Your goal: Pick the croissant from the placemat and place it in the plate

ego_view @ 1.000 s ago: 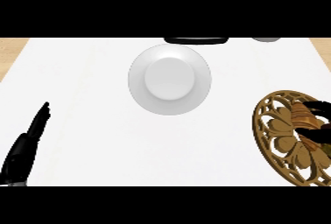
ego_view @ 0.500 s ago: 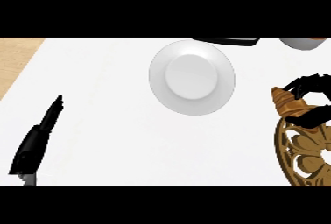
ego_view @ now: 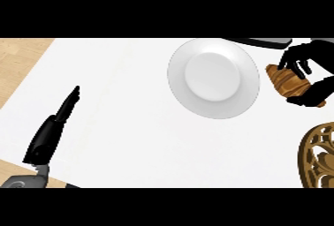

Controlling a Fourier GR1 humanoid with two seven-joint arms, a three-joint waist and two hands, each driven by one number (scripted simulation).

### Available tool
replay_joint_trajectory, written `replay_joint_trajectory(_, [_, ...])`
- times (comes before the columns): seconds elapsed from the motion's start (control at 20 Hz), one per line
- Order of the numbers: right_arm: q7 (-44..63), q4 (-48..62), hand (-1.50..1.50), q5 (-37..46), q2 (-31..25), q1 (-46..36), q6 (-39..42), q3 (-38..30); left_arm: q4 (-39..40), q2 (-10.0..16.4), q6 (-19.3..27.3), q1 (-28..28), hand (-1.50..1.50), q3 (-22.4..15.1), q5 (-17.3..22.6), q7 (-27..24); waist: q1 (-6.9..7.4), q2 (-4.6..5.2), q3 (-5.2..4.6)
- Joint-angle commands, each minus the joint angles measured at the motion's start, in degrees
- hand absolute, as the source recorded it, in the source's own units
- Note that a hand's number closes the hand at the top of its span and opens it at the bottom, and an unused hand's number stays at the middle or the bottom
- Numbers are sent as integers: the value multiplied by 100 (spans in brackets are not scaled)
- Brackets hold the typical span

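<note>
Right hand [ego_view: 305, 55]: black, at upper right of the head view. Fingers [ego_view: 295, 64] curled over the upper side of a golden-brown, crescent-shaped pastry croissant [ego_view: 286, 83]. Thumb [ego_view: 312, 96] hooked round its lower end. Clamped on the croissant from both sides.

Croissant location: in the right hand's grasp, just beside the right rim of the round white ceramic plate [ego_view: 212, 79], outside the plate. Well apart from the round, golden-brown openwork placemat [ego_view: 320, 154], cut off by the right edge lower down. Contact between croissant and counter: cannot tell.

Plate: flat on the white counter top [ego_view: 143, 132], upper centre of the view.

Left hand [ego_view: 57, 121]: black, at lower left, seen edge-on. Fingers straight, laid side by side, pointing up and slightly right. Resting, curled round no object. Grey forearm [ego_view: 23, 181] entering at the bottom-left corner.

Pale wood-coloured surface [ego_view: 20, 57]: along the counter's left side.

Dark grey object [ego_view: 267, 42]: partly visible at the top edge, right of the plate's upper rim. Identity not discernible.
</note>
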Motion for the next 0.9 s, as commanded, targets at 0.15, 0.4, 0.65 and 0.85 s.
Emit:
replay_joint_trajectory(0.15, [-1412, 696, 150, 211, -51, -872, -631, -188, 103, -80, 40, -64, 0, -68, -64, 80, -109, -4, 21])
replay_joint_trajectory(0.4, [-2627, 1157, 150, -60, 153, -1243, -1059, -522, 108, -30, 59, -217, 0, 77, -5, 195, -301, -55, 27])
replay_joint_trajectory(0.65, [-3836, 1734, 150, -451, 320, -1766, -600, -660, 184, -81, 111, -141, 0, 43, -64, 217, -376, -110, 0])
replay_joint_trajectory(0.85, [-4537, 2263, 150, -463, 423, -2061, -249, -501, 218, -74, 180, -105, 0, 101, -94, 188, -479, -153, -15])
